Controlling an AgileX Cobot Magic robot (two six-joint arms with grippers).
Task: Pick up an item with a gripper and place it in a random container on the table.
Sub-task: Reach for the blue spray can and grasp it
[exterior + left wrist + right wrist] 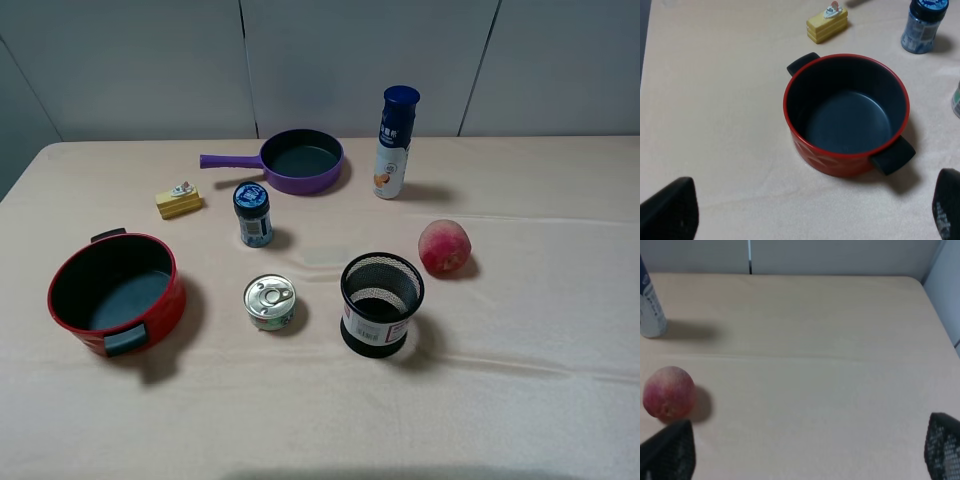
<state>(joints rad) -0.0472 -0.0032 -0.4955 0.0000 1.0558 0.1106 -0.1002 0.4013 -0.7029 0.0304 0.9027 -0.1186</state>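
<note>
The tall white bottle (394,145) with a dark blue cap stands upright at the back of the table (540,400), right of centre; its lower part shows in the right wrist view (649,305). The round red pot (116,292) with dark grey inside and black handles sits at the front left, empty; it sits in the middle of the left wrist view (847,115). Neither arm shows in the exterior high view. My left gripper (810,212) is open above the cloth near the pot, holding nothing. My right gripper (805,452) is open and empty over bare cloth, apart from the bottle and the peach.
A purple long-handled pan (295,160) lies at the back. A yellow cake-like block (179,200), a short blue-lidded jar (253,213), a tin can (270,301), a black mesh cup (381,303) and a peach (444,246) stand around the middle.
</note>
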